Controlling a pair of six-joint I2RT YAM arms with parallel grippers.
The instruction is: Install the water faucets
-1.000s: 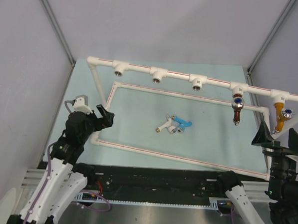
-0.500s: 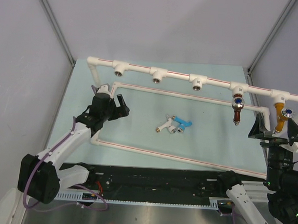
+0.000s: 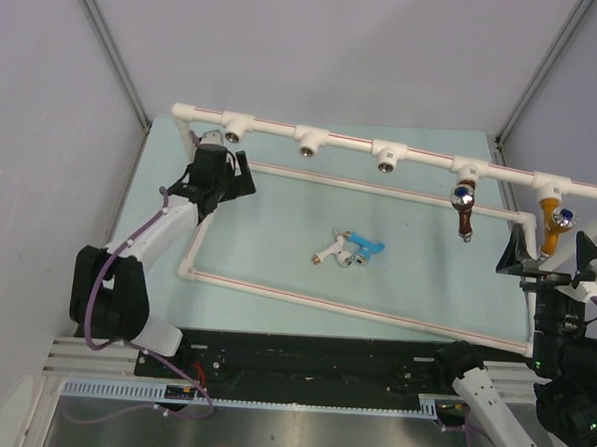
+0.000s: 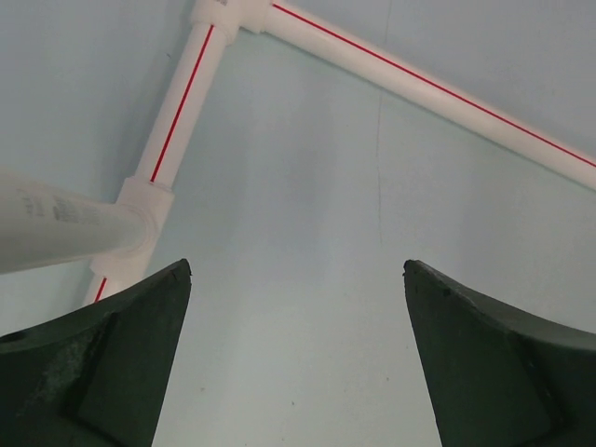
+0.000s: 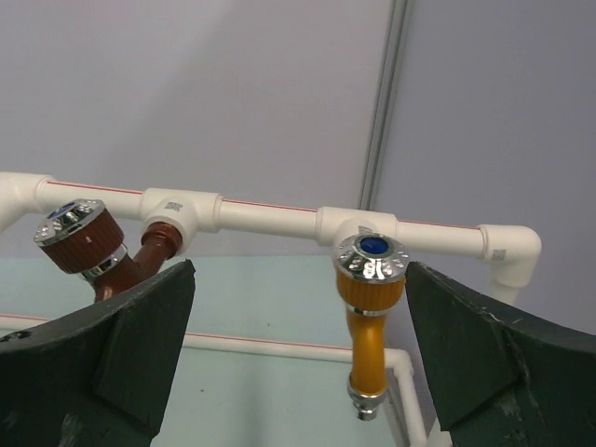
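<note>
Two water faucets lie loose on the mat mid-table, a white faucet [image 3: 328,251] and a light blue faucet [image 3: 363,245] side by side. A brown faucet [image 3: 465,213] [image 5: 88,246] and an orange-yellow faucet [image 3: 551,226] [image 5: 370,307] hang from tees on the white pipe frame's top rail [image 3: 422,162] [image 5: 261,209]. My left gripper [image 3: 221,182] [image 4: 296,268] is open over bare mat at the frame's far-left corner. An upright pipe [image 4: 56,228] stands just outside its left finger. My right gripper [image 3: 552,259] [image 5: 300,265] is open, facing the orange-yellow faucet without touching it.
Three tees [image 3: 307,140] on the top rail have empty sockets. The frame's low pipes [image 3: 354,309] [image 4: 419,79] ring the mat. Grey walls and metal posts [image 3: 112,64] close in the table at the back and sides.
My left arm has stretched out to the frame's far-left corner, and the whole frame with its hanging faucets has shifted slightly left and back. The right gripper has risen a little.
</note>
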